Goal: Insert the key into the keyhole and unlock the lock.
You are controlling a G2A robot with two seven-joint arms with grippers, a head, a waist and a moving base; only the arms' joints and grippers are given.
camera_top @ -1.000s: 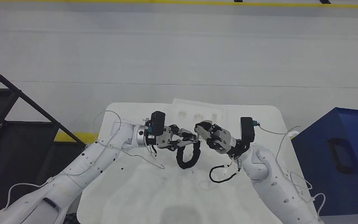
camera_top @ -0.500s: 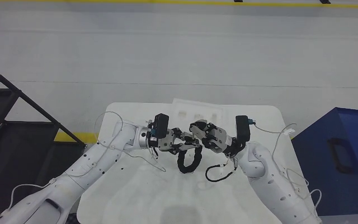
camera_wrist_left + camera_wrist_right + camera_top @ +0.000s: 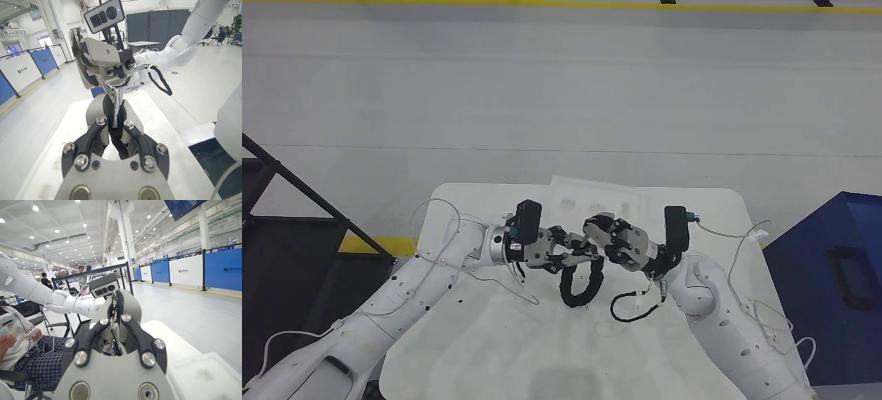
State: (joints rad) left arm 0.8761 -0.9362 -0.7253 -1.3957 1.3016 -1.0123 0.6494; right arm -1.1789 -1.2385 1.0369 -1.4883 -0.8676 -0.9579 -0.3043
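So the gap just closed mid-frame: right gripper (image 3: 592, 236) clamped on the key (image 3: 103, 83), tip now right at the chrome lock barrel (image 3: 116, 106) that the left gripper (image 3: 114, 113) pinches, so insertion looks imminent.

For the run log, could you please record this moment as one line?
left pincer: shut on lock | right pincer: shut on key | key tip at lock's metal end | inserted: cannot tell

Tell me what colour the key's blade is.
The key has a silver, bare-metal blade; the left wrist view shows it best.
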